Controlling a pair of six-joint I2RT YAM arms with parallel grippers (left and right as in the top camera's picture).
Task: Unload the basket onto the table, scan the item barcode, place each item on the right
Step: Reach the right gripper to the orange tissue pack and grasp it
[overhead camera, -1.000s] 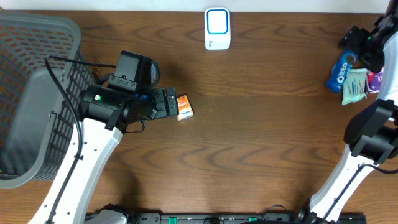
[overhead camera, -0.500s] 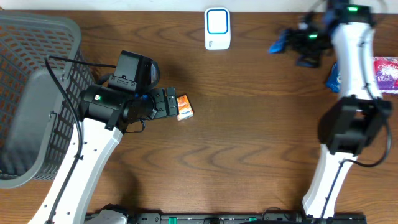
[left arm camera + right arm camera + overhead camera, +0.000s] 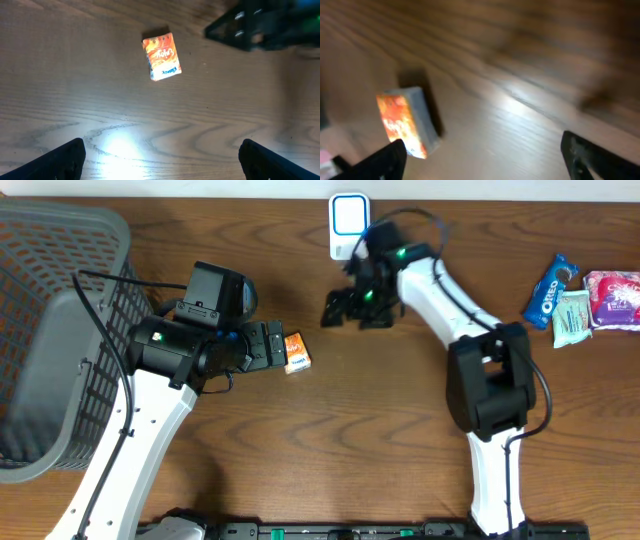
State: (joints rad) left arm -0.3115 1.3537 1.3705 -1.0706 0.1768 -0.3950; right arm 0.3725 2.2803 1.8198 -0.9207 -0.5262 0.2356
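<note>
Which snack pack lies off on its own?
The small orange box beside the left gripper; the Oreo pack, teal packet and pink packet cluster together.

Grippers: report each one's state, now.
Left gripper: open, holding nothing, near the orange packet.
Right gripper: open, holding nothing.

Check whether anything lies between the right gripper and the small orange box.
Nothing visible does. Only bare table separates the open right gripper from the orange box. The left gripper is on the box's opposite side, out of that path.
</note>
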